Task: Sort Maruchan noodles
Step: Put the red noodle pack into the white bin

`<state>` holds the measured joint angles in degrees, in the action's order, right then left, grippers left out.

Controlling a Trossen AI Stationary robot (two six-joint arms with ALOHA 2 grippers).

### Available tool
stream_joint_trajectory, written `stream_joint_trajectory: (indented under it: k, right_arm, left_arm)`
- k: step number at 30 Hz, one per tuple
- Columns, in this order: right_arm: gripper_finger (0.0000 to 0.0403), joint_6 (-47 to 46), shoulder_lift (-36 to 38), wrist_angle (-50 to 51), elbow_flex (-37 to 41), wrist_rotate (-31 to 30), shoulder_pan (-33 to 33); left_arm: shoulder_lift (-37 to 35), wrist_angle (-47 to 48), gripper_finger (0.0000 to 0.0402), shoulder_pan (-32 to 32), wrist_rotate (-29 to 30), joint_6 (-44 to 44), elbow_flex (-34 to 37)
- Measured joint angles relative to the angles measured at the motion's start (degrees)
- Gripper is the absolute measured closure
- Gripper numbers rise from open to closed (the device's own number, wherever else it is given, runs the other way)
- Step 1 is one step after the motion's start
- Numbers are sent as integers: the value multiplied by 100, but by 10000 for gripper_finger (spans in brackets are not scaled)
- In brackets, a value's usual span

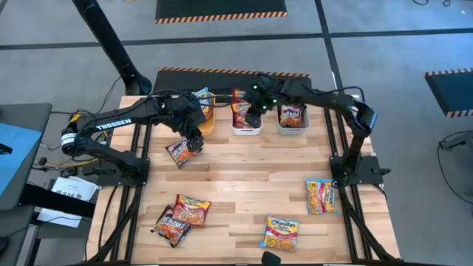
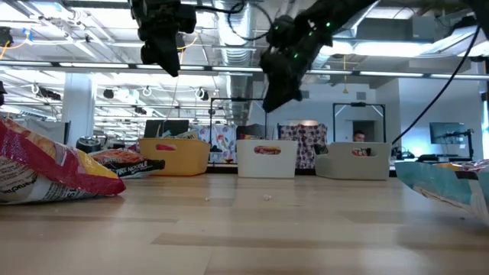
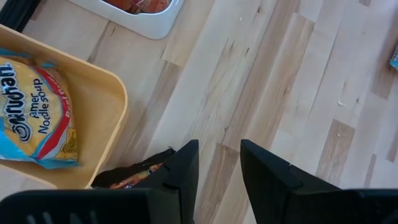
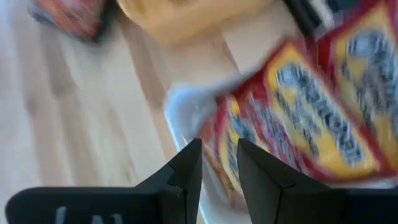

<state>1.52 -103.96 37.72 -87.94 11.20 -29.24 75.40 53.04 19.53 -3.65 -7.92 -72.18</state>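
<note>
a: left hand [image 1: 194, 137]? 
b: above a dark packet [image 1: 180, 151] by the orange bin [image 1: 209, 118], fingers slightly apart, empty; 
a: right hand [image 1: 253, 118]? 
b: over the white bin [image 1: 247, 130], narrowly parted, nothing held; other noodles [image 1: 281, 232] lie along the surface [image 1: 244, 185] front.

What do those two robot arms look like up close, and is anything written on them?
Both arms are black and built of jointed segments. The left arm carries white TROSSEN lettering and a pale band at its elbow; thin cables trail beside it. The right arm shows small green lights near its wrist. Each ends in two dark, wedge-shaped fingers.
</note>
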Motion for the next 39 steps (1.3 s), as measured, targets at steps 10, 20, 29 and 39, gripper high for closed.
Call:
stream_joint_trajectory:
  k: [10,20,29,39]
  right_arm:
    - [286,-20,-678,88,4,-238,36]
    - [284,-155,-1133,95,2,-358,81]
    - [284,-170,-1158,-195,2,-1213,147]
    - [285,-202,-1158,-590,4,-1798,160]
  left_arm:
    - [1,15,297,0,-1,11,0]
    - [1,20,297,0,0,14,0]
    - [1,13,297,0,1,17,0]
    - [1,11,297,0,-1,20,0]
